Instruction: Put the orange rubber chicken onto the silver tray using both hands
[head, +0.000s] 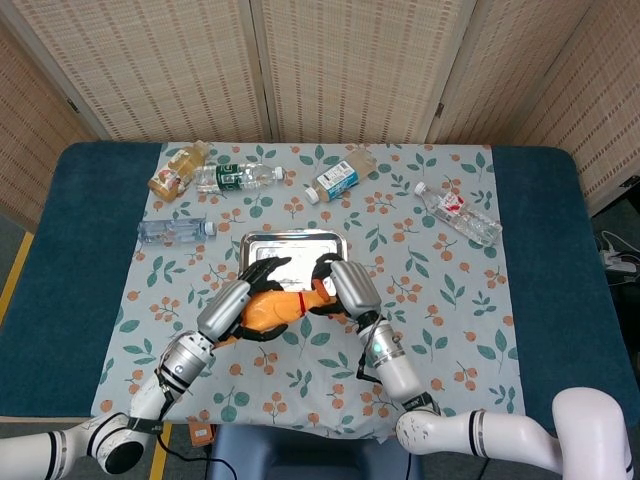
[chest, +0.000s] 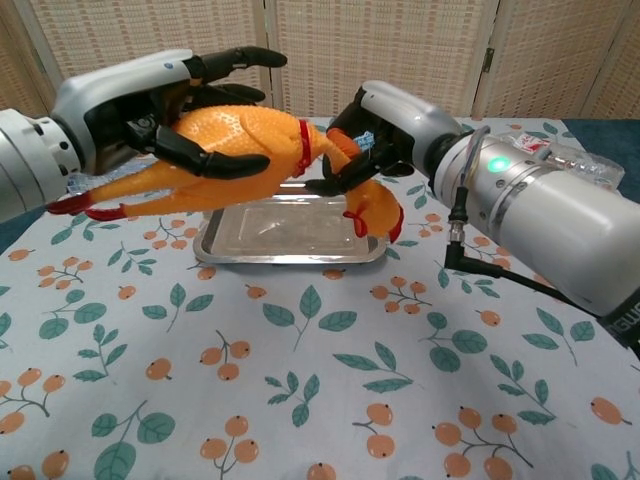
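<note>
Orange rubber chicken (chest: 235, 150): glossy orange body, thin red band around the neck, red feet at the end of long legs, red wattle or comb hanging at the head end. It is held off the table between the two hands, lying roughly level. In the chest view its body hangs above the near part of the silver tray (chest: 290, 235), not touching it; legs stick out past the left hand, away from the tray.

Hidden or unclear: in the head view the chicken (head: 275, 308) is mostly covered by both hands, only a patch of orange and the red band showing. The chicken's head is partly behind the right hand's fingers, so the face cannot be made out. The far rim of the tray (head: 292, 235) is visible from the head view; its near part sits under the hands.

Left hand (chest: 165, 100): fingers spread open around the body, no longer grasping the chicken. Right hand (chest: 380, 130): fingers curled around the neck just beyond the red band, grasping it; the red wattle dangles below this hand.

Beyond the hands, several plastic bottles (head: 235, 177) lie on the leaf-print tablecloth (head: 440, 300).
</note>
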